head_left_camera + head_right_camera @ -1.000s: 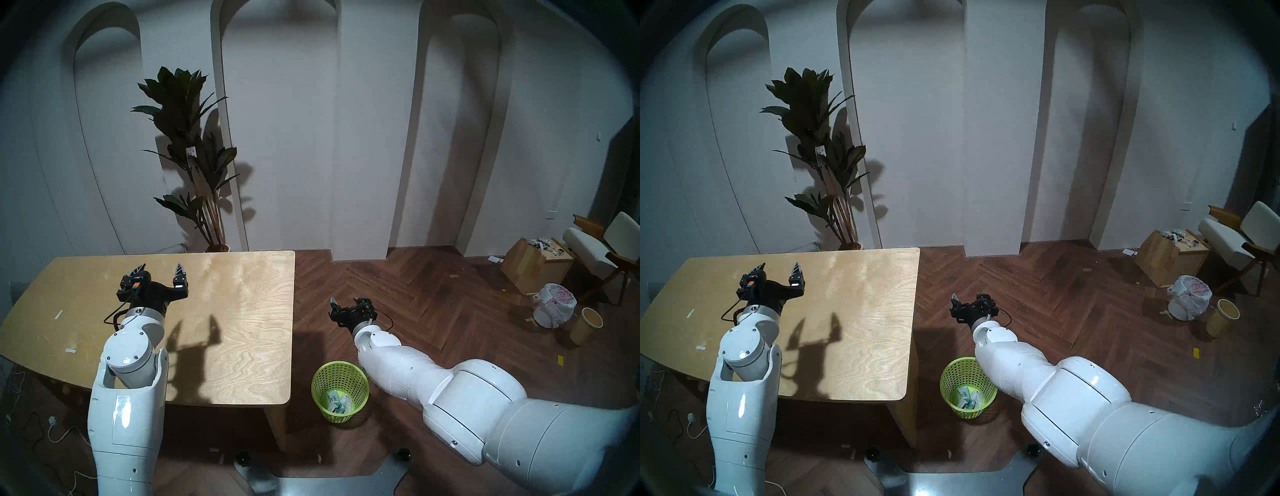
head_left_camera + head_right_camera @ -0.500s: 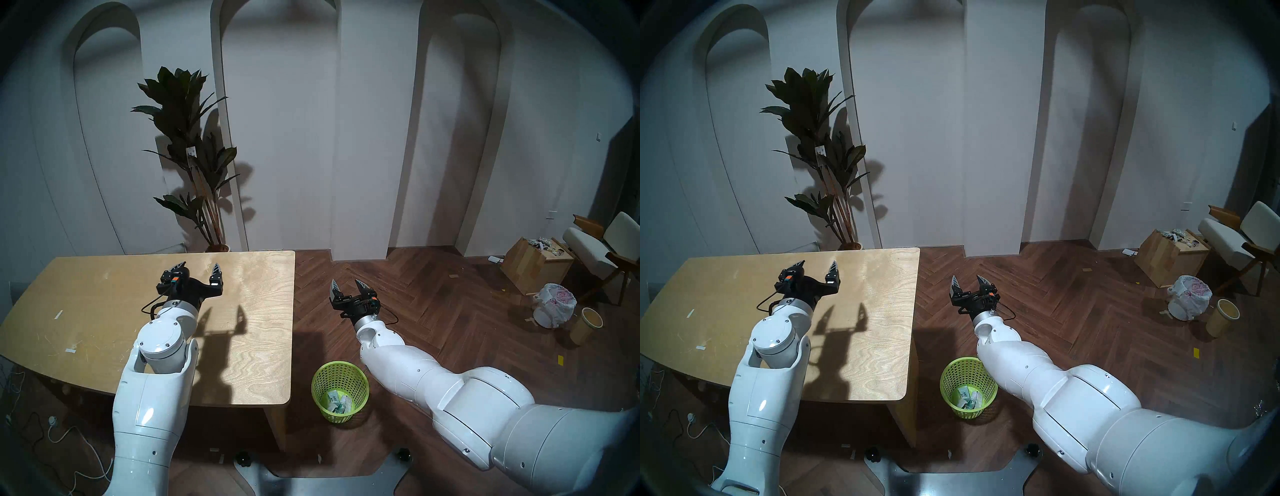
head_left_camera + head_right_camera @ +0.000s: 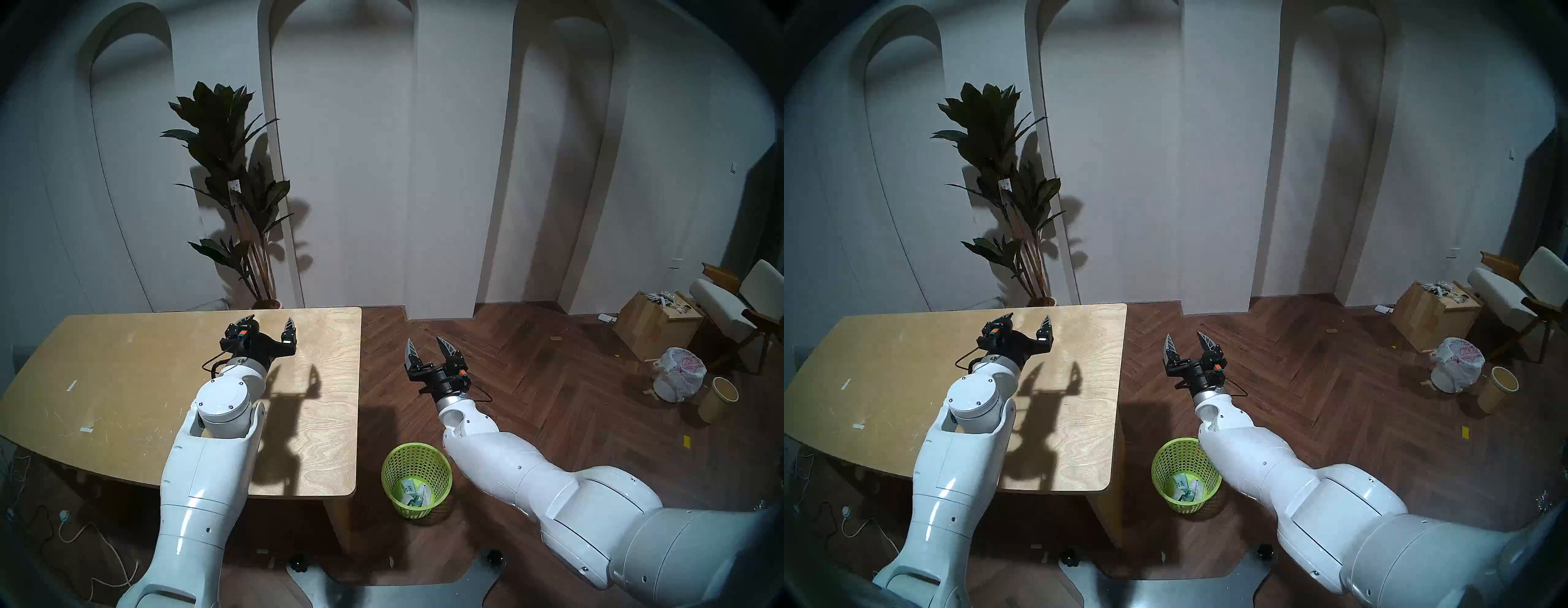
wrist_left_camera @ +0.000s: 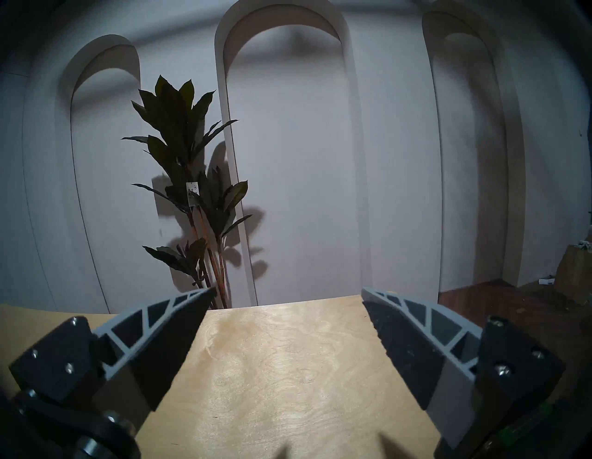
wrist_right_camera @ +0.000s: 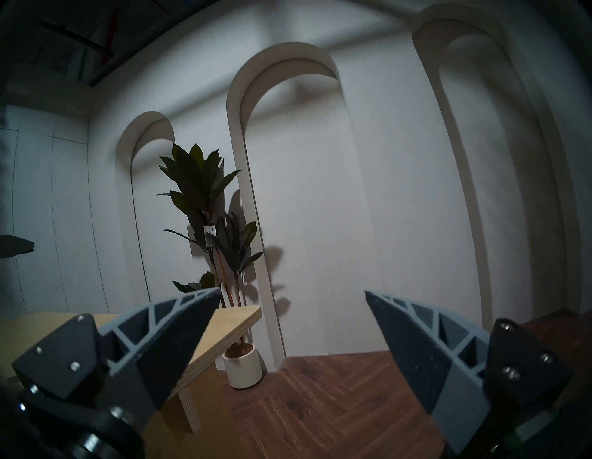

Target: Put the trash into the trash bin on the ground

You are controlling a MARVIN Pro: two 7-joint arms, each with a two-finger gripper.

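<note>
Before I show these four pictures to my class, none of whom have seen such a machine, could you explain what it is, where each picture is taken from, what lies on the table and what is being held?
It is a robot with two white arms, each ending in a two-fingered gripper. Two nearly identical pictures look down from its head; the other two come from a camera on each wrist, with that gripper's fingers at the bottom corners. The left gripper is above the wooden table, which carries only small scraps of tape. The right gripper is above the floor. Both are open and hold nothing. The trash lies inside the green trash bin on the floor.
</note>
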